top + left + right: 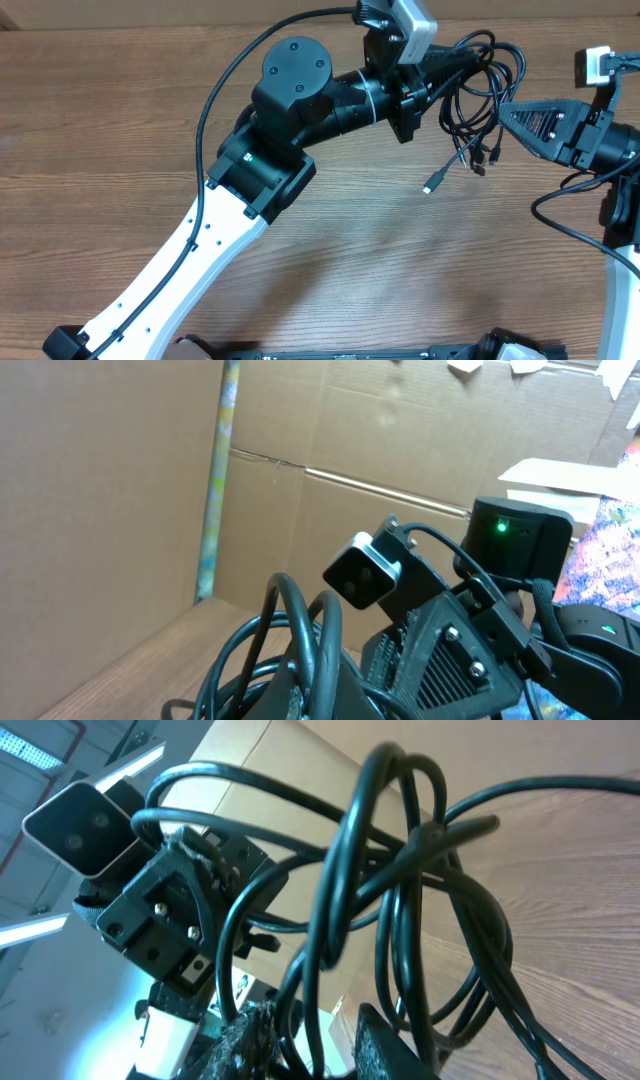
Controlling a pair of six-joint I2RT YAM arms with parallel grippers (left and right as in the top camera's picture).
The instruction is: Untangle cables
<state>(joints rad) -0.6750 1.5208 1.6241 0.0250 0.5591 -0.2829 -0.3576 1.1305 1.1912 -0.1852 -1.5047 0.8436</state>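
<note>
Overhead, the knotted cables (478, 95) sit at the table's (150, 120) 1 o'clock, plugs trailing toward 6, with the left gripper (450, 65) clamped on them from 9 o'clock. Only the right wrist view shows the right gripper (320, 1042) narrow, strands between its fingers (390, 1045); whether it grips them is unclear.

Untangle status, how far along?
Done: nothing visible; the cables form one knotted bundle, plug ends dangling.
In hand: left gripper shut on the bundle; right gripper at its loops, grip unclear.
Left: separating every cable.
</note>
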